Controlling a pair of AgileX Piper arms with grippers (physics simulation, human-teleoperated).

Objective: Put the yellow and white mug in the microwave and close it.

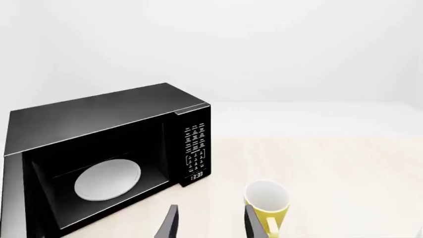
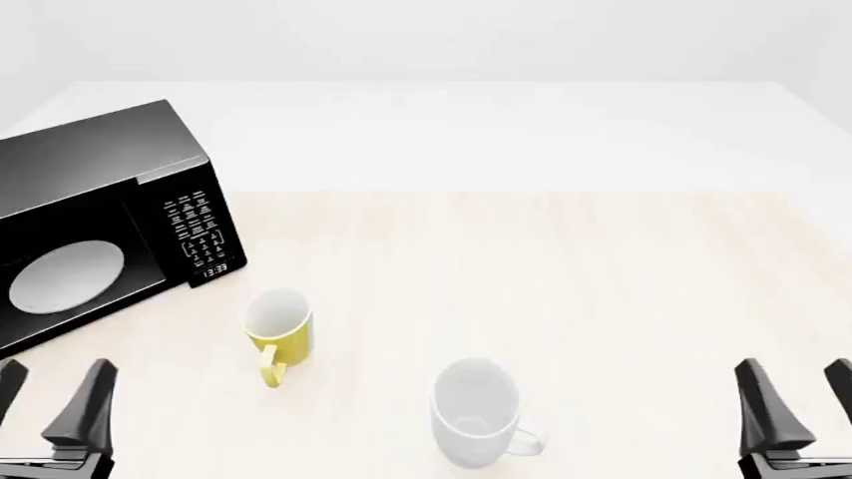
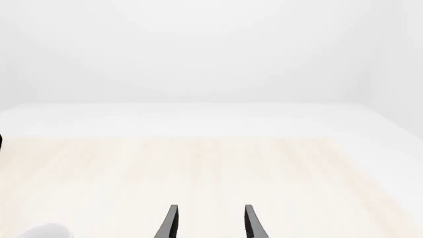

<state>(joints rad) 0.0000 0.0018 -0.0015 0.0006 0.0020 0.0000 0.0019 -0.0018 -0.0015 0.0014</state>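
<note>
Grippers left (image 2: 51, 404) and right (image 2: 796, 404) hover spread and empty at the table's (image 2: 600, 289) near edge, yellow mug (image 2: 278, 332) standing near the microwave's (image 2: 100, 215) keypad corner, white mug well away from it.

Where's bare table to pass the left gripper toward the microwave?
Bare strip between the left gripper and the microwave front. Wide bare table right of the white mug. Tighter between the yellow mug and the microwave's keypad corner.
</note>
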